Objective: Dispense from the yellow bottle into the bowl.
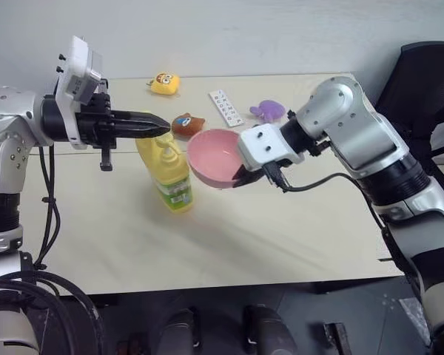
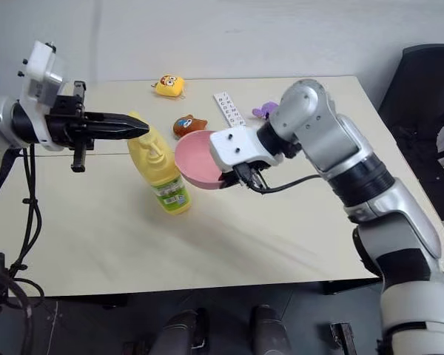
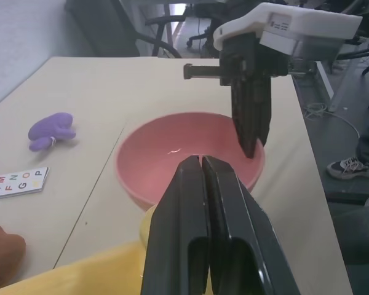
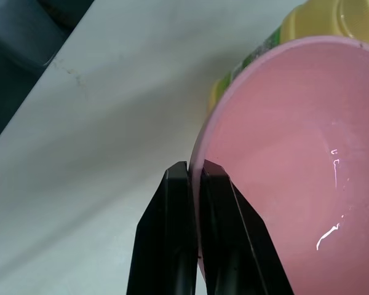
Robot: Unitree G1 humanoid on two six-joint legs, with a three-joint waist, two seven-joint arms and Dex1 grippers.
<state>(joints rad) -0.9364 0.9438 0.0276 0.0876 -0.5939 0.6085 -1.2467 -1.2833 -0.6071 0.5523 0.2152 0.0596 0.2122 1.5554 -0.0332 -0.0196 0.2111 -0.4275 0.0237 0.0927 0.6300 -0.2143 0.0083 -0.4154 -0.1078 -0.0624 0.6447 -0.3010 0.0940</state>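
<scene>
The yellow bottle [image 1: 172, 174] stands upright on the table, left of middle. My left gripper [image 1: 163, 127] lies nearly level with its fingers shut on nothing, the tips right over the bottle's pump top; whether they touch it I cannot tell. The pink bowl [image 1: 213, 155] hangs tilted above the table, close beside the bottle's right shoulder. My right gripper [image 1: 240, 176] is shut on the bowl's rim [image 4: 203, 153], one finger inside and one outside. In the left wrist view the bowl [image 3: 166, 160] sits just past my shut fingertips [image 3: 190, 169].
Behind the bottle lie a brown bear toy [image 1: 185, 123], a small yellow plush toy [image 1: 164, 83], a white letter card [image 1: 226, 107] and a purple toy [image 1: 268, 111]. A black chair [image 1: 422, 81] stands off the table's right end.
</scene>
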